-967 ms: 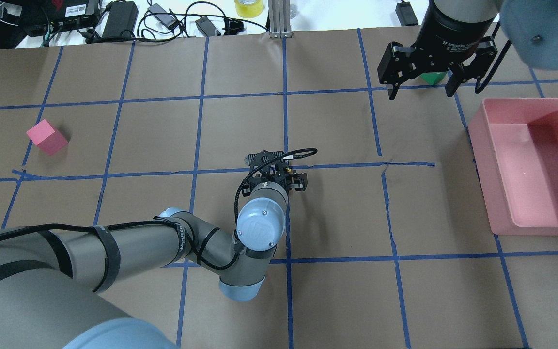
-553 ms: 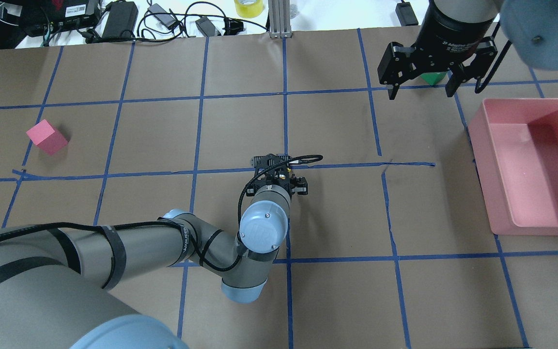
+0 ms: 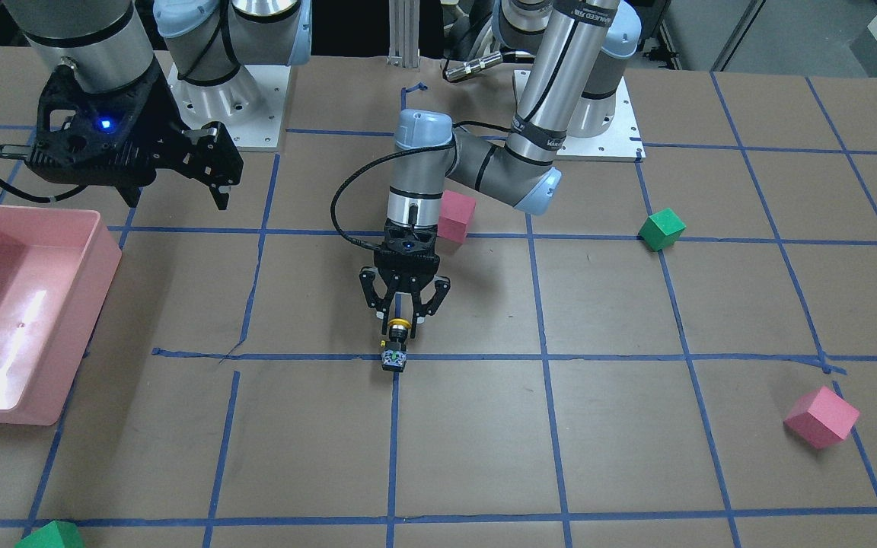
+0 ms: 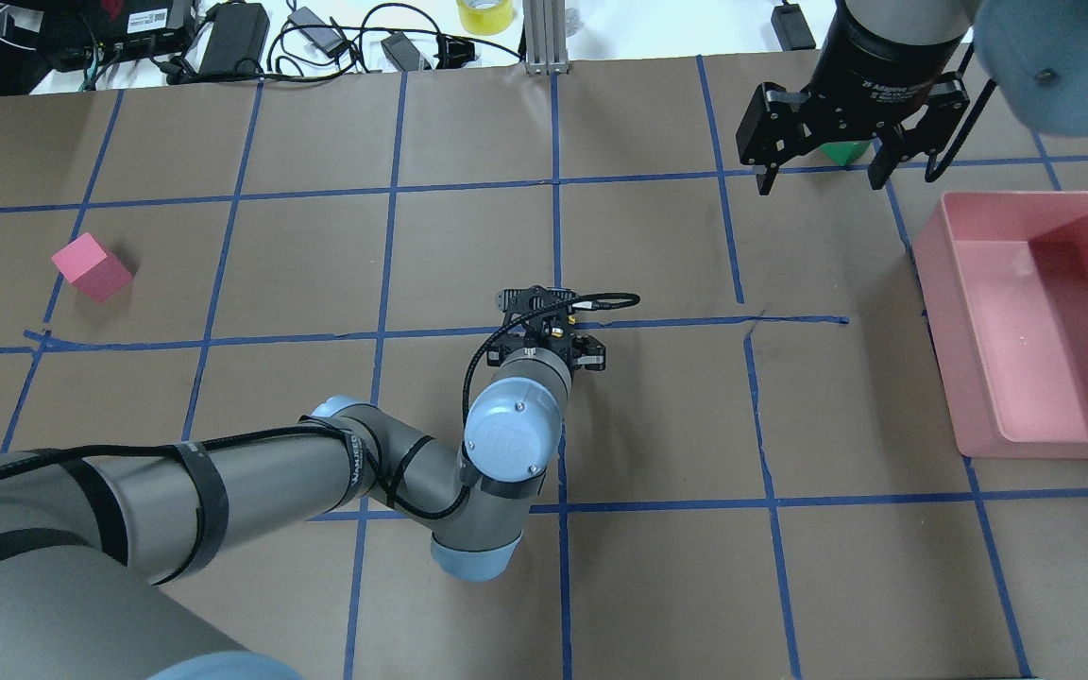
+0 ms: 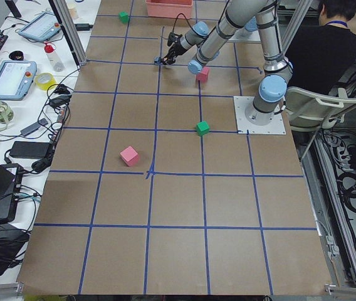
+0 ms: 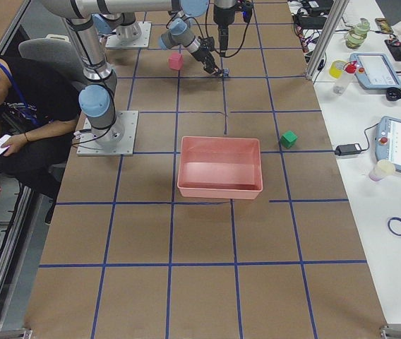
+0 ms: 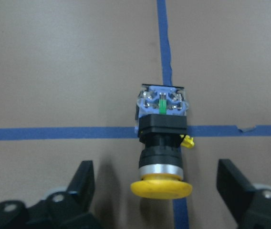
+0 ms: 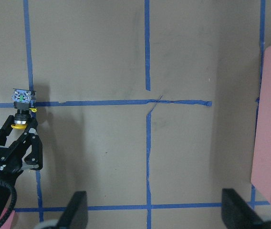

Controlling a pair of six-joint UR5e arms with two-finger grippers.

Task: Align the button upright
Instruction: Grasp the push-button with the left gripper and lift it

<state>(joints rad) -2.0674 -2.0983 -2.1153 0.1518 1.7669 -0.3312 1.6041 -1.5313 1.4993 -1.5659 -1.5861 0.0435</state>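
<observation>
Right gripper point(image 4: 821, 177) spread wide, empty, well away from tape crossing point(image 7: 207, 130). Left gripper point(image 3: 402, 314) closed on yellow cap. Button point(image 7: 161, 143) lies on side atop crossing. Likely light, rigid, cap slick.
</observation>
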